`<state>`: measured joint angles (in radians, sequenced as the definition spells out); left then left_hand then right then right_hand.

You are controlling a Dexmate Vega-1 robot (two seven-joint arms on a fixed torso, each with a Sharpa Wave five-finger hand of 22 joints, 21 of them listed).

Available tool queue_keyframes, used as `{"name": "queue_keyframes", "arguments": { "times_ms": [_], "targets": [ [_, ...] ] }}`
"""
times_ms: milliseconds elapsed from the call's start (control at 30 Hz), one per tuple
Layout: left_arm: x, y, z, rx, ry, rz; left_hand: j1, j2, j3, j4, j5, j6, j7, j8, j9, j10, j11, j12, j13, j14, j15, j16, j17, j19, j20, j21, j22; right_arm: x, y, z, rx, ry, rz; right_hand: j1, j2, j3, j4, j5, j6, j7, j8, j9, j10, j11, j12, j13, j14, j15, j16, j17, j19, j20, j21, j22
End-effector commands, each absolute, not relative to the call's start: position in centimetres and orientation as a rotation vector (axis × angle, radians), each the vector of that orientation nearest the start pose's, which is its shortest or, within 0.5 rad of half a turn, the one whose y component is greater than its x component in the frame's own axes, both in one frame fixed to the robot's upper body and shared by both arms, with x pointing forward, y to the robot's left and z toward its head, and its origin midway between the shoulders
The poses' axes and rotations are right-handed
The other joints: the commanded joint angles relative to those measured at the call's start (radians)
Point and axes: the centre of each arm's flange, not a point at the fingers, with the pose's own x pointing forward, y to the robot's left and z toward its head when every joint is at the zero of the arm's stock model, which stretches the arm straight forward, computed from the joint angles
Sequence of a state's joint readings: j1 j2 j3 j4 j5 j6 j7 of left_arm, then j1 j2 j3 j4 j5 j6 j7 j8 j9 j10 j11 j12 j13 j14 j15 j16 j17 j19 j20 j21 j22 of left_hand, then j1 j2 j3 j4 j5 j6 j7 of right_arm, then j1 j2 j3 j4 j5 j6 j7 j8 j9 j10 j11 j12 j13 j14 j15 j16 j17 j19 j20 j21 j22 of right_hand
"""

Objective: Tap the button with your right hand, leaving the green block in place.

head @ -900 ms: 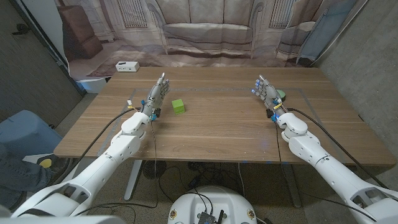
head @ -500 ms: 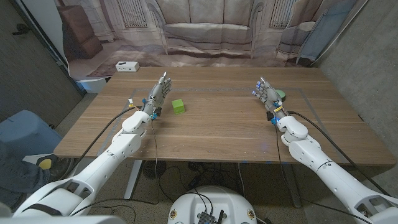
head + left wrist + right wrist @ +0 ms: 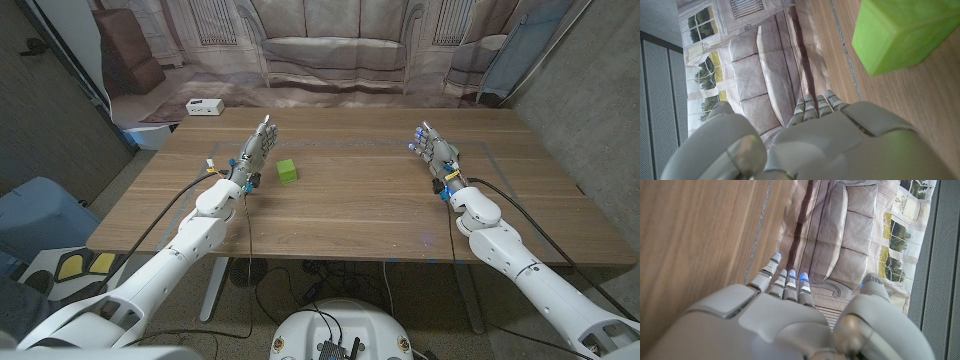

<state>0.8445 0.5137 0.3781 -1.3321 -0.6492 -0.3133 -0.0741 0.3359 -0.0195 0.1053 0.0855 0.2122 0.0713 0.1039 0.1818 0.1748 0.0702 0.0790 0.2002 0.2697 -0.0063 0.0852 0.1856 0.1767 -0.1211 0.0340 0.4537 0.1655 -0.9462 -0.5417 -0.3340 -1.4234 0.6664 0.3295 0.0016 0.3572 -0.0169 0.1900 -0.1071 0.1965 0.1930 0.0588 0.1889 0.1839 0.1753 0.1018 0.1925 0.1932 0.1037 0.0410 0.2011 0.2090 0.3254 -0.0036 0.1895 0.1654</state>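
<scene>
A green block sits on the wooden table, left of centre. My left hand stands just left of the block, fingers stretched out and apart from it, holding nothing. In the left wrist view the green block lies close beside my left hand. My right hand is raised at the table's right side, fingers extended and spread, empty. The button is partly hidden behind that hand. In the right wrist view my right hand points along bare wood toward the backdrop.
A white box lies on the table's far left corner. A printed sofa backdrop hangs behind the table. A thin line runs across the tabletop between the hands.
My right hand has shifted slightly to the right, partly covering the small green-topped button that showed beside it earlier. The left hand and the green block have stayed put.
</scene>
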Motion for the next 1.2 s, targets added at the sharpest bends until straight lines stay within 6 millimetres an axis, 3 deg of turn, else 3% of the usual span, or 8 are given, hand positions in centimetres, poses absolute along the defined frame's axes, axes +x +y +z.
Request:
{"name": "queue_keyframes", "arguments": {
  "times_ms": [33,533,800,1200],
  "targets": [
    [62.7,27.5,-1.4,-0.050,-0.675,-0.252,0.012,0.008,0.006,-0.004,0.007,0.016,0.006,0.010,0.004,0.017,0.001,0.008,-0.003,0.018,0.002,0.011,0.003,0.020,-0.004,0.000,0.005,60.8,-30.9,-2.4,0.020,-0.666,0.257,0.003,0.001,0.002,-0.001,0.004,0.009,0.003,0.006,0.004,0.012,0.002,0.007,0.002,0.007,0.004,0.009,0.004,0.005,0.004,0.003,0.006],
    [61.7,27.9,-0.6,0.010,-0.716,-0.228,0.025,0.024,0.012,-0.012,0.005,0.066,-0.004,0.024,0.005,0.039,-0.006,0.017,-0.020,0.046,-0.006,0.016,0.002,0.046,0.018,-0.012,0.006,60.1,-31.0,-1.4,-0.015,-0.720,0.193,-0.003,0.005,0.000,0.001,0.003,0.013,-0.004,0.007,0.003,0.019,-0.001,0.010,0.001,0.025,0.001,0.017,0.004,0.019,0.009,0.008,0.006],
    [61.7,28.3,-0.5,0.027,-0.711,-0.218,0.046,0.042,0.020,-0.027,-0.002,0.128,-0.008,0.033,0.007,0.096,-0.006,0.034,-0.039,0.130,-0.013,0.033,0.002,0.121,0.047,-0.015,0.008,60.3,-31.2,-1.3,-0.011,-0.739,0.171,-0.006,0.007,-0.002,0.000,0.003,0.020,-0.010,0.009,0.003,0.030,-0.003,0.013,0.001,0.049,-0.006,0.026,0.005,0.039,0.008,0.014,0.006],
    [62.3,28.4,0.1,0.038,-0.726,-0.238,0.051,0.045,0.022,-0.032,-0.005,0.147,-0.010,0.033,0.007,0.117,-0.004,0.039,-0.045,0.144,-0.016,0.031,0.002,0.122,0.052,-0.027,0.008,59.6,-31.7,0.0,-0.039,-0.795,0.121,-0.008,0.007,-0.004,-0.002,0.004,0.035,-0.014,0.013,0.003,0.049,-0.015,0.018,0.001,0.063,-0.014,0.030,0.005,0.051,0.007,0.015,0.006]
  ]
}}
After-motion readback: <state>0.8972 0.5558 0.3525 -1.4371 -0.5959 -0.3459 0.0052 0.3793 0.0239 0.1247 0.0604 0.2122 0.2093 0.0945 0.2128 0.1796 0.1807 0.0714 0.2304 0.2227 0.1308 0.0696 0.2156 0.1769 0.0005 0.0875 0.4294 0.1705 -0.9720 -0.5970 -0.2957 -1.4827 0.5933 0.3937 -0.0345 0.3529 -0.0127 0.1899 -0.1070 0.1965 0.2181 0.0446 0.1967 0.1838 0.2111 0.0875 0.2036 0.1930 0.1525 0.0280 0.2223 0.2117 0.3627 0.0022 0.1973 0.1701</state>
